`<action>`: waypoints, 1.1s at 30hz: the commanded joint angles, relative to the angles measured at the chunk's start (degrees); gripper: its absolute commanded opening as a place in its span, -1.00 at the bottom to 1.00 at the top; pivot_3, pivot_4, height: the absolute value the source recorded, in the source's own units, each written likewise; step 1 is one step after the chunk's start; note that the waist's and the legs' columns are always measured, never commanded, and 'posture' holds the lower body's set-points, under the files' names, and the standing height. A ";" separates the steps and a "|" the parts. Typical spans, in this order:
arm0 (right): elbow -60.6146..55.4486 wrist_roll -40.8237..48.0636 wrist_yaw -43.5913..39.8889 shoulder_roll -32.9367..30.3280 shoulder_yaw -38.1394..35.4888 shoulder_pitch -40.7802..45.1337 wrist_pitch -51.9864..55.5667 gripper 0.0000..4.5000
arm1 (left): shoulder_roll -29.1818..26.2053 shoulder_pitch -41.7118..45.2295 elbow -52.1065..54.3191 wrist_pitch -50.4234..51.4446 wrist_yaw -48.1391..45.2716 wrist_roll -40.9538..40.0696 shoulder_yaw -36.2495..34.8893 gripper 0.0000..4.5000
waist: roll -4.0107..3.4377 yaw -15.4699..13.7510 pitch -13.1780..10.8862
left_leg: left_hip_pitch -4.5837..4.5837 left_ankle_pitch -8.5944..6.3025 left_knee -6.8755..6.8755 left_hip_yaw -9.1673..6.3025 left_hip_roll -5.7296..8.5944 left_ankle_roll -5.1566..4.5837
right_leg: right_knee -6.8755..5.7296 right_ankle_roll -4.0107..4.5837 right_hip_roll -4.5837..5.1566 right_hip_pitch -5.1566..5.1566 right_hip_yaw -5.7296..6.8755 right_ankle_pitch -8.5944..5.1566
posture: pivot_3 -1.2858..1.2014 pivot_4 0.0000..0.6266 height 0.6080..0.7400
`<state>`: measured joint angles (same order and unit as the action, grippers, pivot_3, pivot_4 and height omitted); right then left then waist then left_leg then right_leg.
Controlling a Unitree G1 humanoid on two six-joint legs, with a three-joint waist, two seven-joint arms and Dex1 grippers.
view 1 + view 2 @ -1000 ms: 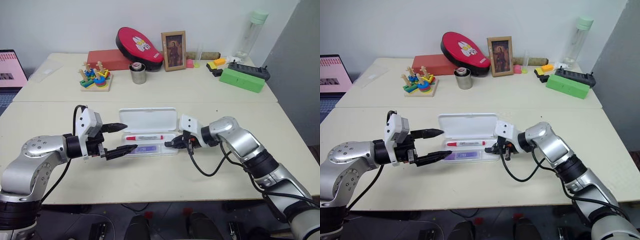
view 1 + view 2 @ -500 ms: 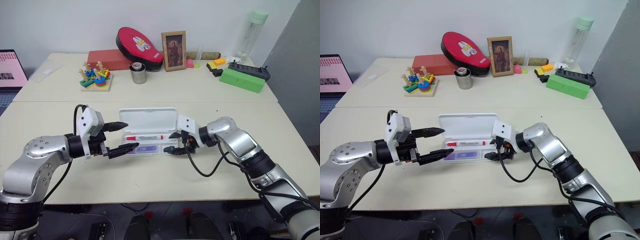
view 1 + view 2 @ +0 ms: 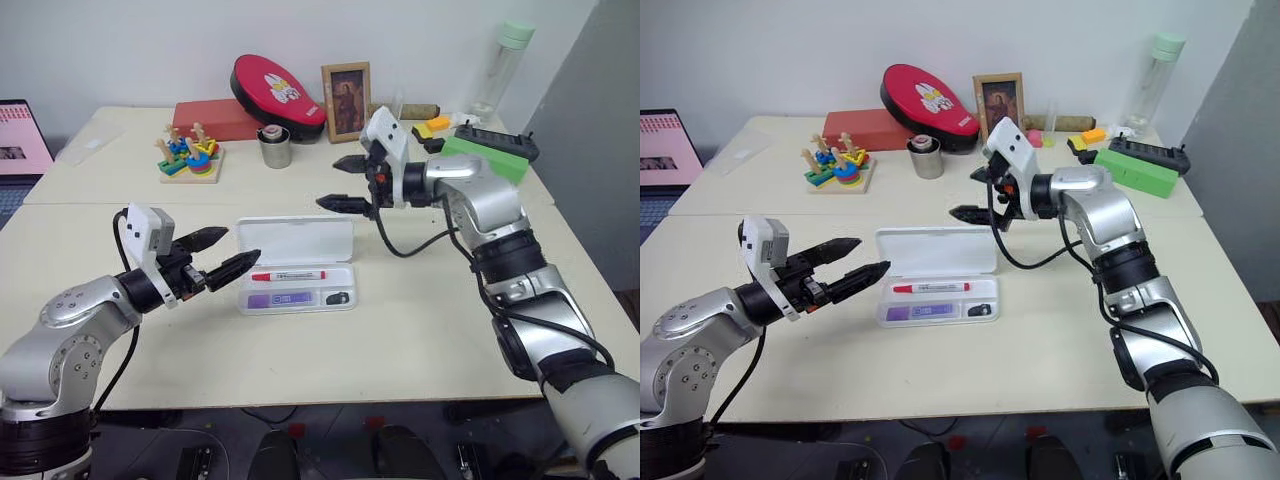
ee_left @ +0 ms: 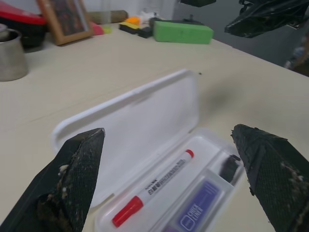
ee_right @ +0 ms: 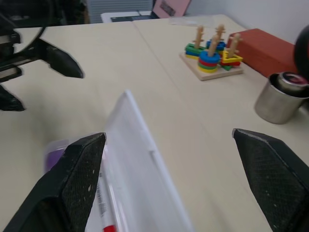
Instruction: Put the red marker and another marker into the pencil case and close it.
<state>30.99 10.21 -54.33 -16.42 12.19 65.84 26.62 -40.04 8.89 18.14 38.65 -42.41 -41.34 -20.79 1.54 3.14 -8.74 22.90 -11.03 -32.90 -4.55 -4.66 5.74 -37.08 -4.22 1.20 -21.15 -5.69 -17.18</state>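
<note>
Below the raised right tool (image 3: 343, 182), spread wide, pencil case (image 3: 296, 265) lying open, red marker (image 3: 288, 275) and purple highlighter (image 3: 281, 298) inside, left tool (image 3: 232, 253) wide beside it.

Along the far edge of the table (image 3: 420, 330), a red oval pouch (image 3: 278, 88) leans on a red box (image 3: 215, 118). Centre top: framed picture (image 3: 347, 101), metal cup (image 3: 275, 146). Stacking toy (image 3: 189, 153) upper left; green block (image 3: 484, 159), bottle (image 3: 503, 66) upper right.
</note>
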 commanded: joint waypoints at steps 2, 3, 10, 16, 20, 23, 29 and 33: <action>11.38 -4.30 5.55 2.86 -0.33 5.51 -5.26 0.61 | 0.50 -0.52 4.16 0.06 2.42 -1.96 -2.19 1.00 | -0.01 -0.05 -0.01 | 0.02 0.00 0.01 0.00 0.01 0.00 | 0.01 0.01 0.01 0.00 0.00 0.00 | 0.03 -0.52 1.00; 13.10 -4.90 6.01 3.35 -0.31 6.10 -5.95 0.46 | 0.49 -0.59 4.29 0.08 2.65 -2.12 -2.26 1.00 | -0.01 0.00 -0.01 | 0.02 0.00 0.02 0.00 0.01 0.00 | 0.02 0.01 0.01 -0.01 0.00 0.00 | 0.03 -0.52 1.00; 19.18 -8.29 6.19 5.79 0.54 7.53 -9.25 -0.17 | 0.17 -2.19 5.95 0.13 3.37 -2.90 -2.58 1.00 | -0.02 0.13 -0.02 | 0.01 0.00 0.05 0.01 0.01 0.00 | 0.01 0.01 0.01 -0.02 0.00 0.00 | 0.03 -0.52 1.00; 13.86 -9.69 0.16 5.53 3.18 4.50 -7.51 -0.87 | 0.03 -2.54 6.26 0.23 3.40 -3.26 -3.26 1.00 | -0.02 0.12 -0.02 | 0.01 0.00 0.04 0.01 0.01 0.00 | -0.01 0.01 0.00 -0.01 0.00 0.00 | 0.03 -0.52 1.00; 7.80 -10.17 -3.46 4.58 5.15 1.33 -5.40 -1.00 | -0.66 -2.73 6.26 0.19 2.38 -3.61 -3.14 1.00 | -0.02 0.10 -0.02 | 0.01 0.00 0.04 0.00 0.01 0.01 | -0.01 0.01 0.01 -0.01 0.01 0.00 | 0.03 -0.52 1.00; 3.59 -10.28 -5.86 3.68 6.33 -0.88 -3.82 -1.00 | -1.66 -3.22 6.35 0.27 0.98 -3.92 -2.83 1.00 | -0.03 0.12 -0.02 | 0.00 0.00 0.04 0.00 0.01 0.00 | -0.01 0.01 0.00 -0.01 0.02 0.00 | 0.03 -0.52 1.00; -0.21 -8.78 -4.53 3.76 3.67 -1.37 -1.86 -1.00 | -3.34 -3.68 6.07 0.07 -1.02 -4.39 -3.37 1.00 | -0.02 0.14 -0.02 | 0.00 0.00 0.03 0.00 0.01 0.01 | -0.01 0.00 0.00 -0.02 0.01 0.00 | 0.03 -0.52 1.00; 1.65 -6.65 -2.56 4.35 0.05 1.76 -0.65 -1.00 | -3.74 -3.59 5.85 0.10 -1.62 -4.63 -3.09 1.00 | -0.04 0.14 -0.03 | 0.00 0.00 0.03 0.00 0.00 0.01 | -0.02 0.00 0.00 -0.03 0.02 0.00 | 0.03 -0.52 1.00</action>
<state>33.51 1.54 -57.97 -12.33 15.27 64.53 25.49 -42.82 5.02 22.58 39.36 -43.35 -45.05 -22.40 1.50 3.27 -8.77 22.91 -11.03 -32.87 -4.55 -4.65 5.74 -37.10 -4.22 1.21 -21.18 -5.68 -17.18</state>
